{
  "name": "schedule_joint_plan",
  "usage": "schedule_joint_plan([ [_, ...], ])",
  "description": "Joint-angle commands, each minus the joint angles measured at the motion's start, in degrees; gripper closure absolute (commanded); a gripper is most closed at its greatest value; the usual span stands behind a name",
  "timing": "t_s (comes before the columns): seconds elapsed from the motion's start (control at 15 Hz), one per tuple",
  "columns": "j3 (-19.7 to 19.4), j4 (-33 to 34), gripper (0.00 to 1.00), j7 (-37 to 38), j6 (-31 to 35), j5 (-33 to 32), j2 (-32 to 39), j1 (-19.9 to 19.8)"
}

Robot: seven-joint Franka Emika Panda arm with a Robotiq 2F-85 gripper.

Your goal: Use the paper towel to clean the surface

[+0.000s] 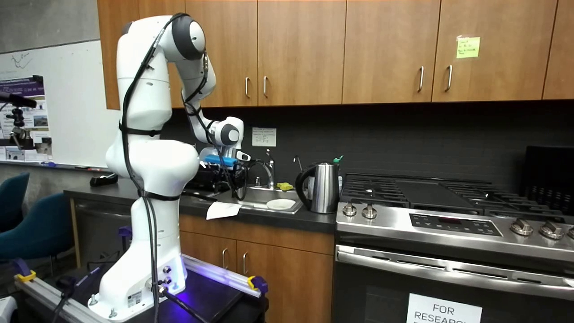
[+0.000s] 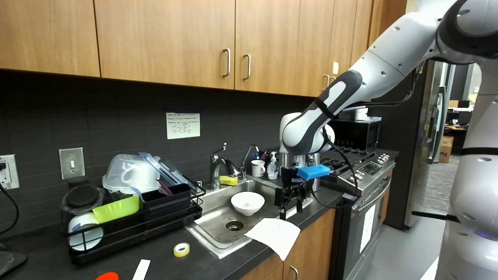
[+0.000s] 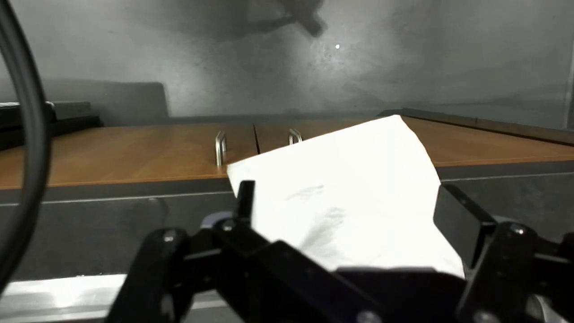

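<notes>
The white paper towel [image 2: 274, 235] lies on the front edge of the dark countertop [image 2: 210, 268], with part of it hanging over the cabinets. It shows in both exterior views [image 1: 223, 210] and fills the middle of the wrist view [image 3: 358, 166]. The dark countertop also shows in an exterior view [image 1: 314, 223] and in the wrist view [image 3: 89, 237]. My gripper [image 2: 291, 211] points down near the sink's front edge, above the towel. In the wrist view my gripper [image 3: 350, 208] is open, its fingers wide apart with the towel seen between them. Nothing is held.
The steel sink [image 2: 204, 240] holds a white bowl [image 2: 248, 203]. A faucet [image 2: 215, 173] stands behind it. A loaded black dish rack [image 2: 155, 229] is beside the sink. A tape roll [image 2: 181, 249] lies on the counter. A kettle [image 1: 326, 188] stands between sink and stove [image 1: 385, 226].
</notes>
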Motion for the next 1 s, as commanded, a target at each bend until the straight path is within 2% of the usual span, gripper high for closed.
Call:
schedule_joint_plan([
  [0.0,0.7,1.3,0.00,2.4,1.0,-1.5,1.4,0.5],
  [0.33,0.6,-0.3,0.00,1.9,4.7,-3.0,0.9,0.1],
  [0.67,-0.1,-1.1,0.00,3.6,8.7,-9.2,2.4,-0.7],
  [0.93,-0.2,-0.9,0.00,4.4,11.2,-11.3,4.6,-0.6],
])
